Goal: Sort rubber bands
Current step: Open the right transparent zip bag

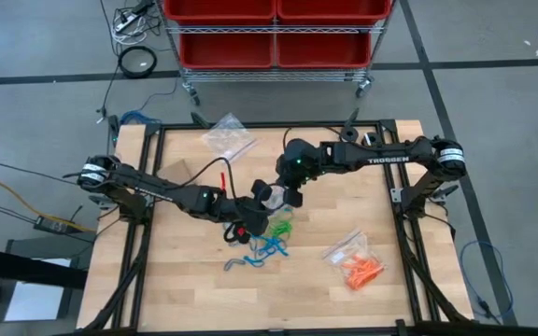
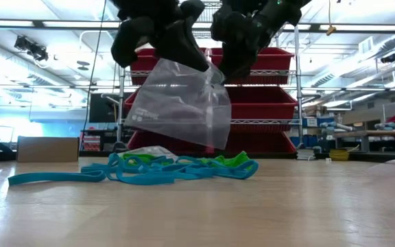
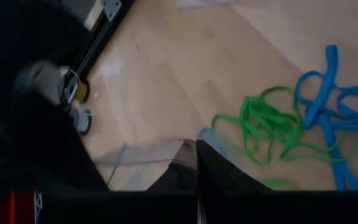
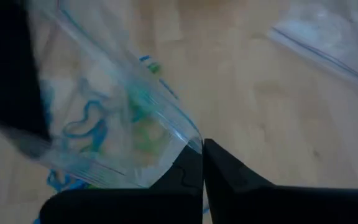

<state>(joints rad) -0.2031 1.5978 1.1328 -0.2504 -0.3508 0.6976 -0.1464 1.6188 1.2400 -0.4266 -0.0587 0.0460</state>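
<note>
A clear plastic bag (image 2: 180, 103) hangs between my two grippers over the middle of the table. My left gripper (image 1: 255, 211) is shut on it from the left and my right gripper (image 1: 288, 198) from the right. Loose green rubber bands (image 1: 280, 227) and blue rubber bands (image 1: 269, 248) lie flat on the wood just below and nearward of the bag. The left wrist view shows the same green rubber bands (image 3: 266, 124) and blue rubber bands (image 3: 334, 106). Orange rubber bands (image 1: 361, 271) lie at the near right, inside another clear bag. My left gripper pinches the bag's upper edge near its left corner (image 3: 182, 151) between its two fingers, slanting down from the table's left. The bag hangs below the fingers, clear of the table. My right gripper pinches the bag's upper edge at the right corner (image 4: 191, 142) between its two fingers, slanting down from the table's right. The film spreads away from the fingers and hangs down, its lower edge (image 2: 211, 145) just above the bands.
A third clear bag (image 1: 229, 137) lies near the table's far edge. The bag with the orange bands (image 1: 348, 247) is at the near right. A small grey strip (image 1: 234, 264) lies left of the blue bands. A cart of red bins (image 1: 274, 33) stands beyond the far edge.
</note>
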